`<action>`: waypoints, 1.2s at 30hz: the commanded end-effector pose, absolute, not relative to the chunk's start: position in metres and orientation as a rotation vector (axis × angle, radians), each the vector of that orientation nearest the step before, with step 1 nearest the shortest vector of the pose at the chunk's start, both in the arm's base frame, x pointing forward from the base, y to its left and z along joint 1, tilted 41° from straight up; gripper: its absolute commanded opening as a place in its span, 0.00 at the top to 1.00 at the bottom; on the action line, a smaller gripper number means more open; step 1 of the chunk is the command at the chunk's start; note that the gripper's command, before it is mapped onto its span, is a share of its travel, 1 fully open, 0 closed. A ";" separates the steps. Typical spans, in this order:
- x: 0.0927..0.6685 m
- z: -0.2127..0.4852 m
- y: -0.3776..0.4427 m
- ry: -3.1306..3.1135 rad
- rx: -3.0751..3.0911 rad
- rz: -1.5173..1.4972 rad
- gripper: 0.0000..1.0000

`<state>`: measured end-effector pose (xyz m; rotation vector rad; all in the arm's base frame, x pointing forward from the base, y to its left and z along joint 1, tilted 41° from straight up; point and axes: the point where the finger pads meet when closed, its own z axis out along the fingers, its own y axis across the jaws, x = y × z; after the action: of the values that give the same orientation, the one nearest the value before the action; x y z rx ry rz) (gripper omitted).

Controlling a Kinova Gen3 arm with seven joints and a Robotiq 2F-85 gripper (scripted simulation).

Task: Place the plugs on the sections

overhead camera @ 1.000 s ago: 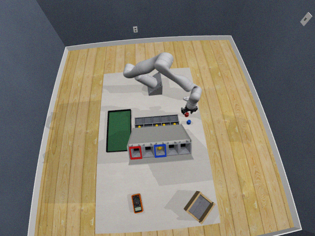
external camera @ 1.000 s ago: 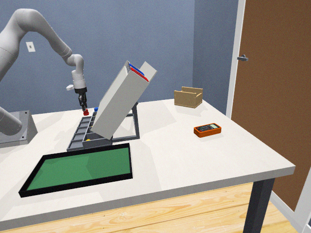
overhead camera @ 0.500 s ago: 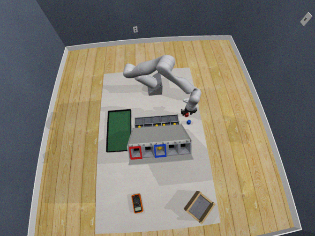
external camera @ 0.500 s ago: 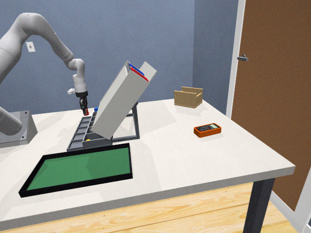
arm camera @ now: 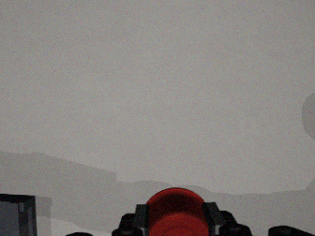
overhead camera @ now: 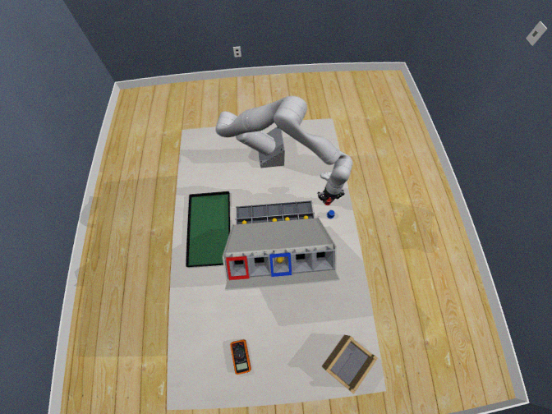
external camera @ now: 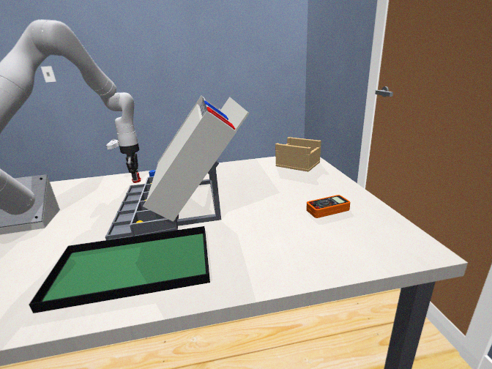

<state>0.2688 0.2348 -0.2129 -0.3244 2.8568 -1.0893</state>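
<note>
With my gripper (overhead camera: 328,200) (external camera: 135,176) (arm camera: 175,220), I was grasping the red plug (overhead camera: 328,202) (external camera: 136,179) (arm camera: 177,227) between both fingers, near the left long edge of the counter (overhead camera: 276,379) (external camera: 318,258). The blue plug (overhead camera: 330,213) (external camera: 151,173) stood near this same edge. The wooden box (overhead camera: 329,349) (external camera: 293,157) was close to the far left corner.

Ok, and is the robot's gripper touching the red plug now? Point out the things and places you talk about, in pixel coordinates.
Touching. The wrist view shows it best: the gripper's (overhead camera: 328,201) (external camera: 135,177) (arm camera: 176,215) two fingers press against the red plug (overhead camera: 328,201) (arm camera: 178,225), one on each side.
</note>
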 end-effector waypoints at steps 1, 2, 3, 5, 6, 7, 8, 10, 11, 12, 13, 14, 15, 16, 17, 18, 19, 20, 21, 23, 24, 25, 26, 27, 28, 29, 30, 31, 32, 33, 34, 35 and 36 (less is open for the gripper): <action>0.269 -0.214 0.235 2.857 -0.325 -1.088 1.00; 0.269 -0.214 0.235 2.857 -0.325 -1.088 1.00; 0.269 -0.214 0.235 2.857 -0.325 -1.088 1.00; 0.269 -0.214 0.235 2.857 -0.325 -1.088 1.00; 0.269 -0.214 0.235 2.857 -0.325 -1.088 1.00; 0.269 -0.213 0.236 2.857 -0.325 -1.086 1.00; 0.269 -0.213 0.236 2.857 -0.325 -1.086 1.00; 0.269 -0.213 0.236 2.857 -0.325 -1.086 1.00; 0.269 -0.213 0.236 2.857 -0.325 -1.086 1.00; 0.269 -0.213 0.236 2.857 -0.325 -1.086 1.00; 0.269 -0.213 0.236 2.857 -0.325 -1.086 1.00; 0.269 -0.213 0.236 2.857 -0.325 -1.086 1.00; 0.269 -0.213 0.236 2.857 -0.325 -1.086 1.00; 0.269 -0.213 0.236 2.857 -0.325 -1.086 1.00; 0.269 -0.213 0.236 2.857 -0.325 -1.086 1.00; 0.269 -0.213 0.236 2.857 -0.325 -1.086 1.00; 0.269 -0.213 0.236 2.857 -0.325 -1.086 1.00; 0.269 -0.213 0.236 2.857 -0.325 -1.086 1.00; 0.269 -0.213 0.236 2.857 -0.325 -1.086 1.00; 0.269 -0.213 0.236 2.857 -0.325 -1.086 1.00; 0.259 -0.159 0.280 2.857 -0.325 -1.086 1.00; 0.259 -0.159 0.281 2.857 -0.325 -1.086 1.00; 0.259 -0.155 0.283 2.857 -0.325 -1.086 1.00; 0.258 -0.149 0.287 2.857 -0.325 -1.086 1.00; 0.256 -0.140 0.295 2.857 -0.325 -1.086 1.00; 0.254 -0.131 0.304 2.857 -0.325 -1.086 1.00; 0.254 -0.127 0.307 2.857 -0.325 -1.086 1.00; 0.254 -0.127 0.307 2.857 -0.325 -1.086 1.00; 0.254 -0.127 0.307 2.857 -0.325 -1.086 1.00; 0.254 -0.127 0.307 2.857 -0.325 -1.086 1.00; 0.254 -0.127 0.307 2.857 -0.325 -1.086 1.00; 0.254 -0.127 0.307 2.857 -0.325 -1.086 1.00; 0.254 -0.127 0.307 2.857 -0.325 -1.086 1.00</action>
<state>0.2560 0.3003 -0.1326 -0.3137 2.8525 -1.0940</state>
